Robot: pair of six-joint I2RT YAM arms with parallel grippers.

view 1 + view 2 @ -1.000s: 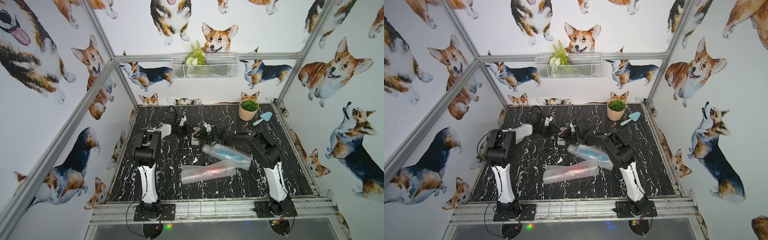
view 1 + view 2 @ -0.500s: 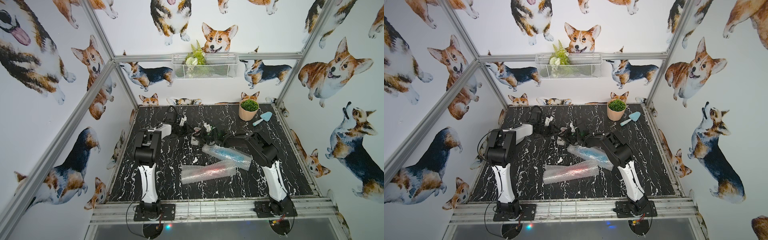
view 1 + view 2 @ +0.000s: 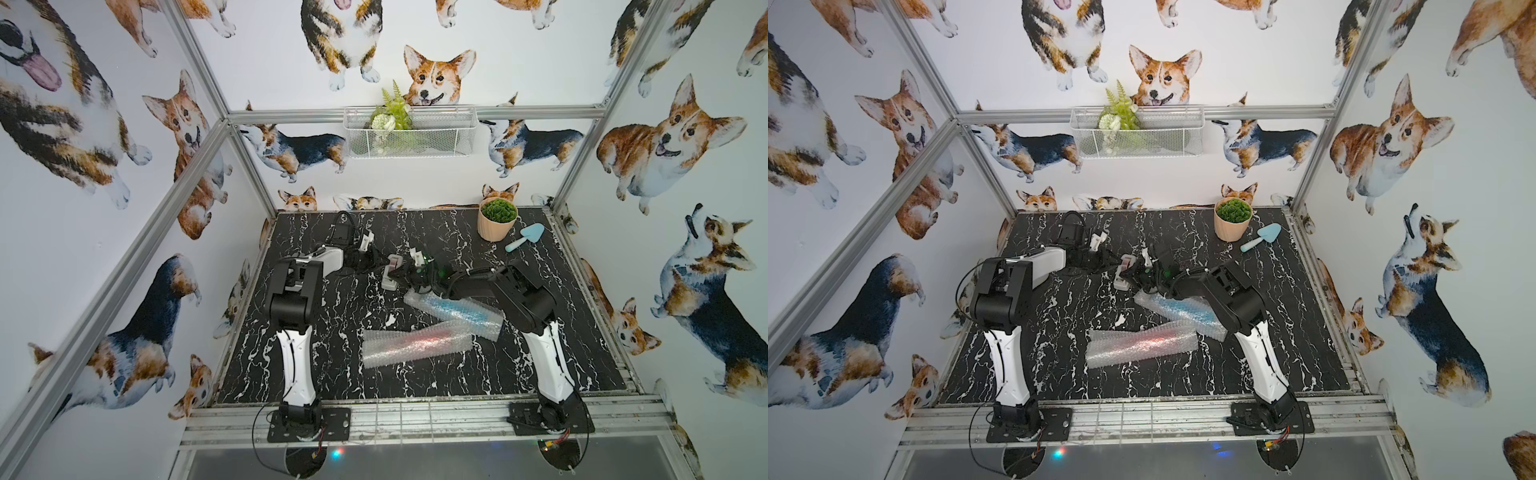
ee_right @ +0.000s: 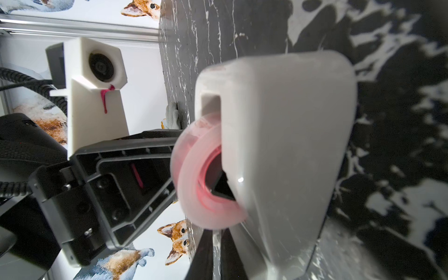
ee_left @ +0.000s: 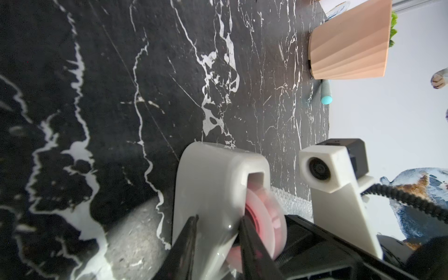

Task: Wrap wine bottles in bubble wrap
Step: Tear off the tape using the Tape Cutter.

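Note:
Two bottles lie rolled in bubble wrap mid-table: the blue one point(image 3: 453, 309) point(image 3: 1183, 311) lies diagonally, and the red-pink one point(image 3: 415, 343) point(image 3: 1142, 343) lies in front of it. Behind them stands a white tape dispenser point(image 3: 392, 278) point(image 5: 218, 184) point(image 4: 286, 145) with a pink-cored tape roll point(image 4: 201, 179). My left gripper point(image 3: 380, 270) point(image 5: 218, 232) is shut on the dispenser's side wall, one finger on each face. My right gripper point(image 3: 409, 276) point(image 4: 217, 240) is shut just below the roll, with a thin clear strip of tape pinched between its fingers.
A peach plant pot point(image 3: 496, 220) and a blue trowel point(image 3: 525, 237) sit at the back right. A wire basket point(image 3: 409, 133) hangs on the rear wall. The right arm's elbow overhangs the blue bundle.
My right gripper has closed at the tape dispenser, below the roll. The left gripper and both wrapped bottles have stayed where they were.

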